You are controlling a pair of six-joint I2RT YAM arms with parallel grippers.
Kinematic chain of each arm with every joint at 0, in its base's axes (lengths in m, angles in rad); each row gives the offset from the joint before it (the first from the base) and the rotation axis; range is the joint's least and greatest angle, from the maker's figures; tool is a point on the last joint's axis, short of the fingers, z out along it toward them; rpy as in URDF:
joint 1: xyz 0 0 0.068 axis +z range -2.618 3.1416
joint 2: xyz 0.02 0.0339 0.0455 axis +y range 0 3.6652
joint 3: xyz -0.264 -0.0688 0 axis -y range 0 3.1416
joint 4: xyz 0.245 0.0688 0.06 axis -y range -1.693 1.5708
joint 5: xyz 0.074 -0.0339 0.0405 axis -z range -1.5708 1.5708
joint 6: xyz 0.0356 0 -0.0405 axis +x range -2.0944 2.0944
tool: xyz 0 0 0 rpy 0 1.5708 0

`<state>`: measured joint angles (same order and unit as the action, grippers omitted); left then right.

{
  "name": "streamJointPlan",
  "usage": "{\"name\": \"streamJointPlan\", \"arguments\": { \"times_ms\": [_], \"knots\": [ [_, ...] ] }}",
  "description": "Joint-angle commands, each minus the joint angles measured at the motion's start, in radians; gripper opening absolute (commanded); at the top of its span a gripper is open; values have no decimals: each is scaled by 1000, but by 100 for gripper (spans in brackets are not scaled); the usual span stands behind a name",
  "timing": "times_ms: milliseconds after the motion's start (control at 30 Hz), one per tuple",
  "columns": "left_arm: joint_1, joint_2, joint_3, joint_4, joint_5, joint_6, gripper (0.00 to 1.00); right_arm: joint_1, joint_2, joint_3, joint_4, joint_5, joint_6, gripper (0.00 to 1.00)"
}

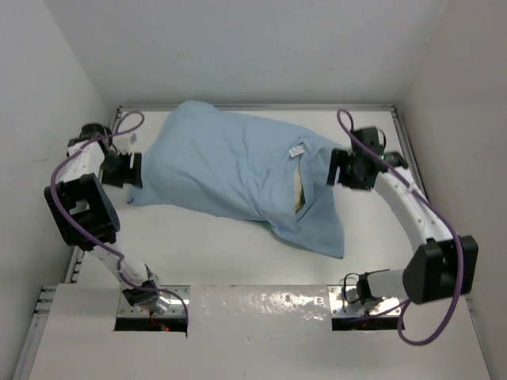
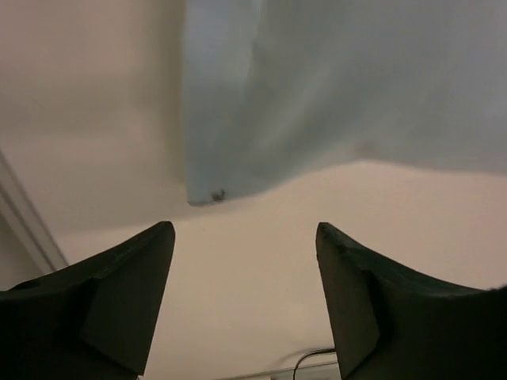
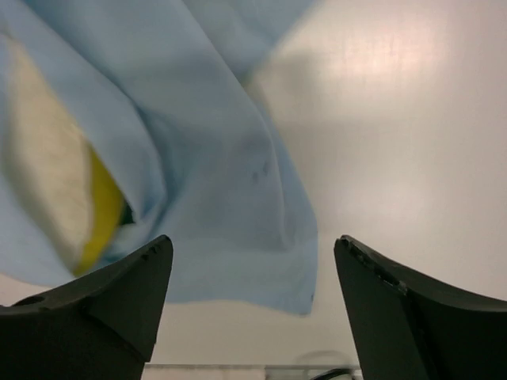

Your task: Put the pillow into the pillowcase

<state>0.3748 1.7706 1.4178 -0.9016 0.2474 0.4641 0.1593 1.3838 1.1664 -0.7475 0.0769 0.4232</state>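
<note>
Pillow and fingers come first. In the right wrist view we see the right gripper spread wide with nothing between its dark fingers. Just beyond them is the mouth of the pillowcase, where the cream pillow and its yellow edge peek out (blurred, so we read no detail). The left gripper is likewise wide apart and holds nothing; a corner of the blue cloth lies just ahead of it on the table. From above, we find the pillowcase filled out and lying slantwise across the table's far half, one gripper near each end.
</note>
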Motion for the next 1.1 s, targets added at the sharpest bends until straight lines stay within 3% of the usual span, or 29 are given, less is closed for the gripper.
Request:
{"name": "streamJointPlan", "arguments": {
  "times_ms": [0, 67, 167, 367, 467, 567, 600, 700, 733, 800, 933, 1000, 1033, 1067],
  "knots": [
    [4, -82, -132, 44, 0, 152, 72, -3, -86, -238, 65, -24, 140, 85],
    [4, -97, -181, 104, -20, 203, 84, -3, -135, -327, 54, -58, 149, 99],
    [6, -70, -247, 206, -83, 206, 91, -3, -178, -433, 39, -55, 172, 99],
    [18, 9, -261, 335, -109, 153, 93, 19, -249, -660, 157, -109, 239, 99],
    [18, 47, -270, 405, -33, 130, 93, 37, -233, -737, 270, -137, 265, 98],
    [19, 73, -261, 397, 77, 136, 90, 40, -212, -774, 330, -149, 279, 83],
    [18, 75, -267, 398, 93, 137, 81, 42, -210, -780, 344, -150, 284, 74],
    [18, 87, -273, 366, 156, 154, 45, 42, -221, -807, 381, -157, 313, 5],
    [18, 90, -267, 348, 176, 163, 34, 42, -229, -804, 382, -155, 319, 0],
    [26, 76, -266, 310, 271, 174, 0, 42, -270, -751, 372, -126, 309, 0],
    [53, -40, -223, 262, 435, 150, 0, 37, -341, -581, 284, -78, 276, 0],
    [96, -117, -128, 244, 478, 107, 0, 36, -347, -373, 217, -78, 250, 0],
    [113, -188, -75, 222, 515, 58, 0, 33, -341, -193, 194, -78, 221, 0],
    [156, -215, 76, 199, 533, 38, 0, 34, -330, -88, 144, -57, 203, 0]
  ]
}}
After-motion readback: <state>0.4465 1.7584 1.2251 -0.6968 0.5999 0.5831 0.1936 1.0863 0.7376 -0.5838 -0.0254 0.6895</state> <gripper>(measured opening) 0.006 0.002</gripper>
